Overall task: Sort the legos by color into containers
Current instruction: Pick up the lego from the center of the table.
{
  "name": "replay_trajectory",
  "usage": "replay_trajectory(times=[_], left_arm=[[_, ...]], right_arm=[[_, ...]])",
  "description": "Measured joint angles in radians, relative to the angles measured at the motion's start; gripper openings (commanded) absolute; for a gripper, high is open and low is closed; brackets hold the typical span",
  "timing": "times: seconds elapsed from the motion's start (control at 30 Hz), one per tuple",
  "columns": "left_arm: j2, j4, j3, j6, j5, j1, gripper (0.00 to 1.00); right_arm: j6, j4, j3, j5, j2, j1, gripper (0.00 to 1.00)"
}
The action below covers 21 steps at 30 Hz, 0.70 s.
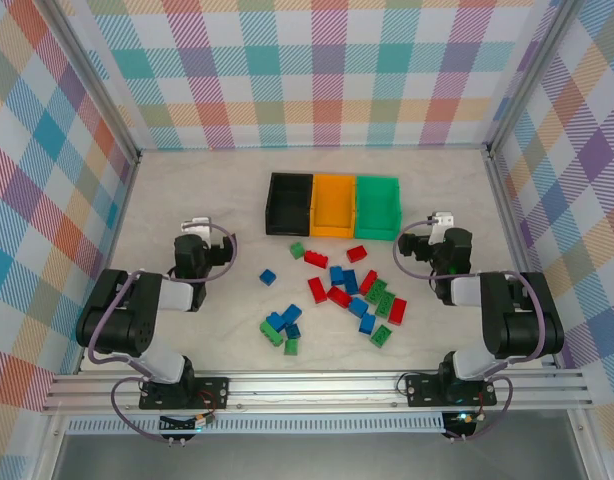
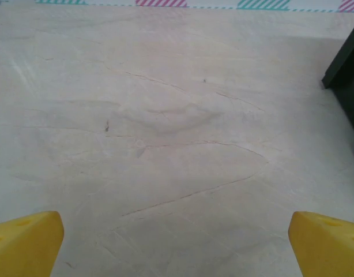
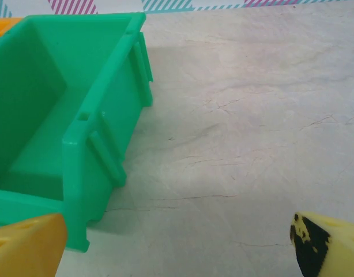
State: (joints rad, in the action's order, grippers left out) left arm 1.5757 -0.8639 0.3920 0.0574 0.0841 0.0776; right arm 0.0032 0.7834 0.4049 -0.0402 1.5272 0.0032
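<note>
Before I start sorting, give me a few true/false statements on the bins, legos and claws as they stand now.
1. The orange bin stands between the black bin and the green bin. True.
2. Some legos lie in the bins. False: all three bins look empty, and the legos lie on the table.
3. The left claw holds a blue brick. False: it is open and empty.
4. The right claw is open beside the green bin. True.
</note>
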Motion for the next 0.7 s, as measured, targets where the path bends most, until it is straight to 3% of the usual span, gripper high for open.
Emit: replay_trajectory(times=[0.27,0.7], left_arm=[[0.0,0.0,0.0,0.0,-0.115,-0.034,1.0],[0.0,0.0,0.0,0.0,-0.129,-0.034,1.0]], right_arm=[[0.0,-0.006,0.008,-0.015,0.0,-0.009,0.99],[0.0,-0.007,0.008,-0.018,0.0,-0.009,0.99]])
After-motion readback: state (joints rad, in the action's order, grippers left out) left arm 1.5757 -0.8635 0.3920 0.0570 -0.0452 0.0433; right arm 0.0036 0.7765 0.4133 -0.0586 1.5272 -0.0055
